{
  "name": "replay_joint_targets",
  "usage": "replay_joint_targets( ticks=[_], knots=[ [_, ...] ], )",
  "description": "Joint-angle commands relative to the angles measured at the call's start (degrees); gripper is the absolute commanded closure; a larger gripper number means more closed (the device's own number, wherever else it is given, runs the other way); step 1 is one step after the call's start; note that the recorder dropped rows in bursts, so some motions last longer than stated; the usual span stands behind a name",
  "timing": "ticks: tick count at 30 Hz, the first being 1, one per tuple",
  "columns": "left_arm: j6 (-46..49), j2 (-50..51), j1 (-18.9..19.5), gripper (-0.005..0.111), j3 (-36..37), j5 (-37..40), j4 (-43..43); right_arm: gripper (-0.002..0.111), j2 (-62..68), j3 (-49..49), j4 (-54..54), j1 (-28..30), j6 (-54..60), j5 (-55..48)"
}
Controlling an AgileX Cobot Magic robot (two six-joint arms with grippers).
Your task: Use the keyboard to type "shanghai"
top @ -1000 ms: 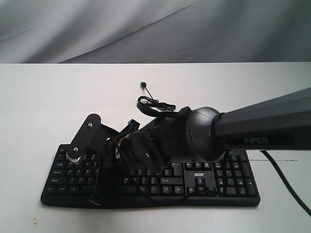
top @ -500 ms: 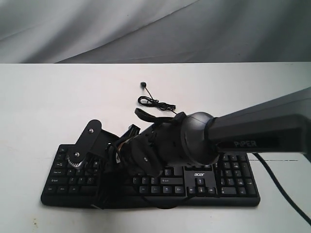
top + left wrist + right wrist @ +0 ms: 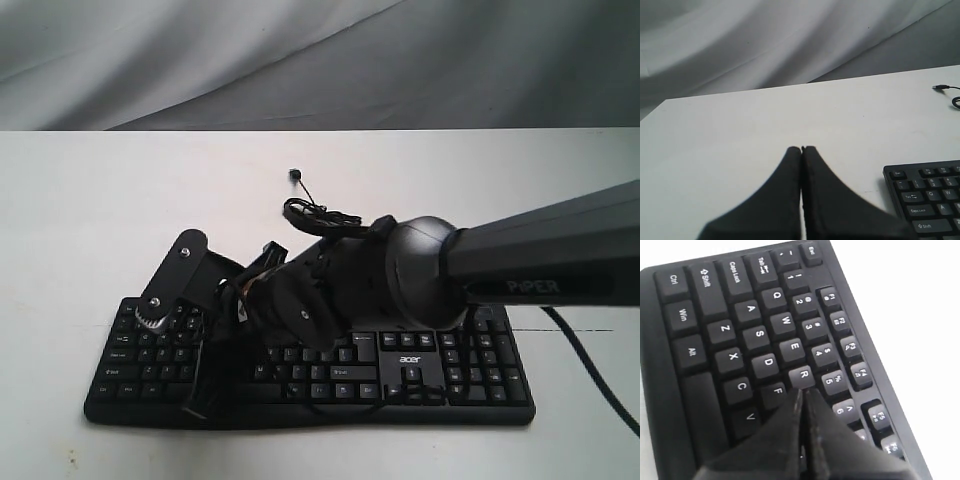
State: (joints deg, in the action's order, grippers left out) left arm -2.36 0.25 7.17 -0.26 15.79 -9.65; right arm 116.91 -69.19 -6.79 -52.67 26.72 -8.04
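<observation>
The keyboard (image 3: 470, 375) lies along the near edge of the white table (image 3: 90, 200), with its thin cable (image 3: 320, 213) coiled behind it. The right arm reaches across to the letter keys. Half a second ago it sat lower over them, and now it has risen to about where it was a second back. I take that dip and lift for one keystroke just made, though I cannot tell which letter. The right pincer (image 3: 802, 390), pressed together into a single point, hangs over the keys by R and F. The left pincer (image 3: 801, 148), also pressed together, waits over bare table beside the keyboard's Esc corner. More letters likely remain.
</observation>
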Motion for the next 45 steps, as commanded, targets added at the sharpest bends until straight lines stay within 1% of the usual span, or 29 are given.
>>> replay_joint_targets(
  ticks=[1, 6, 14, 23, 28, 45],
  knots=[
    [-0.3, -0.2, -0.4, 0.107, 0.3, -0.6, 0.1, 0.108, -1.7, 0.6, 0.7, 0.9, -0.8, -0.6],
    [-0.3, -0.2, -0.4, 0.107, 0.3, -0.6, 0.1, 0.108, -3.4, 3.1, 0.7, 1.4, -1.3, -0.3],
    [-0.3, -0.2, -0.4, 0.107, 0.3, -0.6, 0.1, 0.108, -3.2, 3.2, 0.7, 1.1, -1.5, -0.3],
    [-0.3, -0.2, -0.4, 0.107, 0.3, -0.6, 0.1, 0.108, -3.2, 5.9, 0.7, 1.2, -1.5, 1.7],
    [-0.3, -0.2, -0.4, 0.107, 0.3, -0.6, 0.1, 0.108, -3.2, 5.9, 0.7, 1.2, -1.6, 3.5],
    [-0.3, -0.2, -0.4, 0.107, 0.3, -0.6, 0.1, 0.108, -1.1, 5.7, 0.2, 1.2, -1.5, 4.8]
  ],
)
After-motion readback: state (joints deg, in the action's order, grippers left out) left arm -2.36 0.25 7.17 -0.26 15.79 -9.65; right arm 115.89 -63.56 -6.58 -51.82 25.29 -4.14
